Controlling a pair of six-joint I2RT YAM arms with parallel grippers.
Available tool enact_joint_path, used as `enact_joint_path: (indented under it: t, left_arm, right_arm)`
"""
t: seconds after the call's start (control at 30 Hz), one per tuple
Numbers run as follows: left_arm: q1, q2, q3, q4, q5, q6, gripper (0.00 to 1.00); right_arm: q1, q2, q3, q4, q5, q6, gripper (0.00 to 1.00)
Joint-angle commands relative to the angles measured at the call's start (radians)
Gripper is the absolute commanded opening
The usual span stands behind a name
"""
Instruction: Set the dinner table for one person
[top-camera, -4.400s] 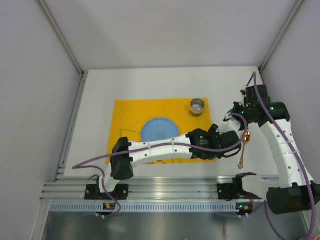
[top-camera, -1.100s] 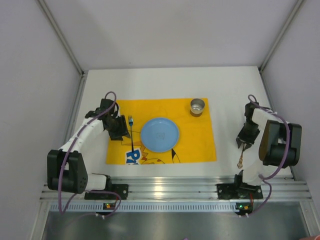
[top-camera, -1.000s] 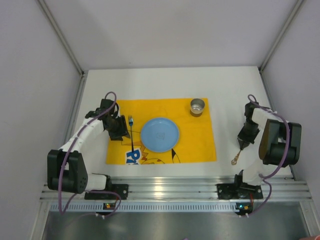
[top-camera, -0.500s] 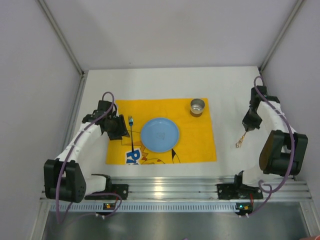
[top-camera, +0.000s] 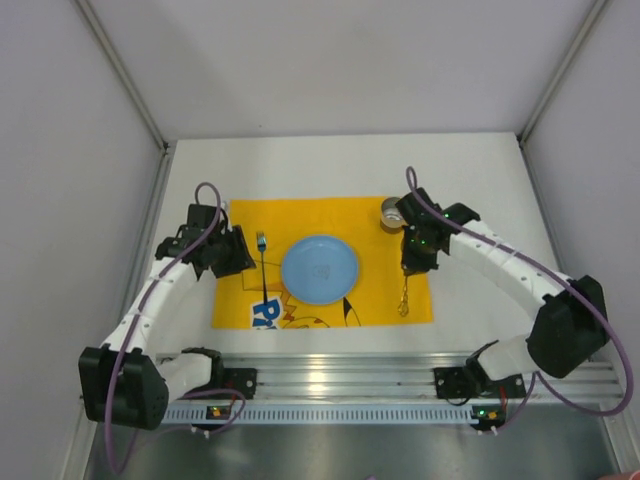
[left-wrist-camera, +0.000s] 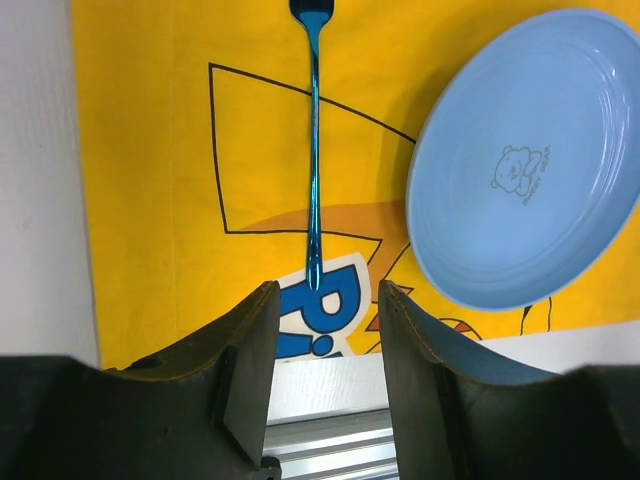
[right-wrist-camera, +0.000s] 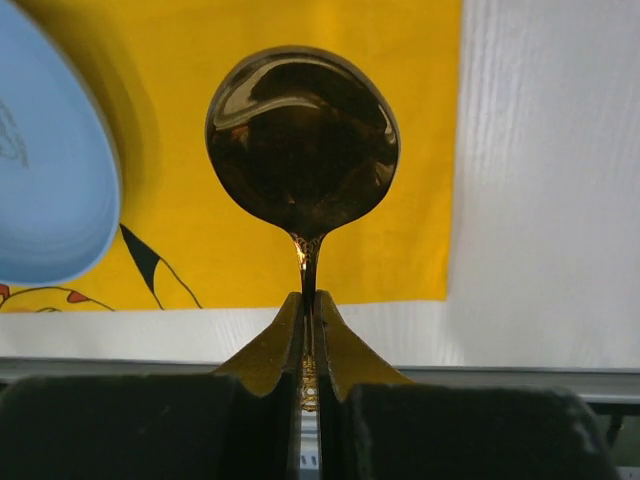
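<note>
Step in hand: placing the spoon. The right gripper (right-wrist-camera: 309, 310) is clamped on the handle of a dark spoon (right-wrist-camera: 303, 140), held over the yellow cloth (top-camera: 300, 215) right of the blue plate (top-camera: 319, 269), toward the near edge of the dinner table (top-camera: 470, 170). The left gripper (left-wrist-camera: 322, 330) stands parted and empty above the fork (left-wrist-camera: 313, 150). Judged next: lower the spoon flat beside the plate, then release.

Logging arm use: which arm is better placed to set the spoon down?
Right: the right gripper is shut on the spoon over the cloth beside the plate; the left gripper is open by the fork.
</note>
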Motion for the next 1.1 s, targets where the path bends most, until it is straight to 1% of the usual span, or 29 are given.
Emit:
enact_joint_path:
  t: [0.0, 0.1, 0.47, 0.8, 0.93, 0.97, 1.03, 1.07]
  left_arm:
    - [-0.007, -0.042, -0.007, 0.044, -0.026, -0.005, 0.5]
    - [-0.01, -0.064, -0.008, 0.046, -0.038, -0.008, 0.5]
    - [-0.021, -0.108, -0.01, 0.043, -0.077, -0.017, 0.51]
    - [-0.029, -0.118, -0.011, 0.041, -0.091, -0.02, 0.51]
    - [-0.033, -0.116, -0.011, 0.041, -0.088, -0.019, 0.51]
    - [-0.035, -0.116, -0.011, 0.043, -0.088, -0.019, 0.51]
    - [-0.036, -0.113, -0.011, 0.043, -0.088, -0.019, 0.51]
    - [-0.038, -0.112, -0.011, 0.043, -0.088, -0.019, 0.51]
  right_arm:
    - [0.106, 0.085, 0.044, 0.025, 0.036, 0.075, 0.0]
    - [0.128, 0.154, 0.077, 0.042, 0.058, 0.066, 0.0]
    - [0.13, 0.35, 0.161, 0.082, 0.089, -0.005, 0.0]
    - [0.131, 0.42, 0.212, 0.073, 0.112, -0.011, 0.0]
    - [0.131, 0.432, 0.221, 0.067, 0.13, -0.011, 0.06]
    - [0.13, 0.433, 0.221, 0.067, 0.133, -0.009, 0.11]
    - [0.131, 0.43, 0.219, 0.065, 0.135, -0.005, 0.17]
    - [0.13, 0.426, 0.218, 0.065, 0.136, 0.004, 0.25]
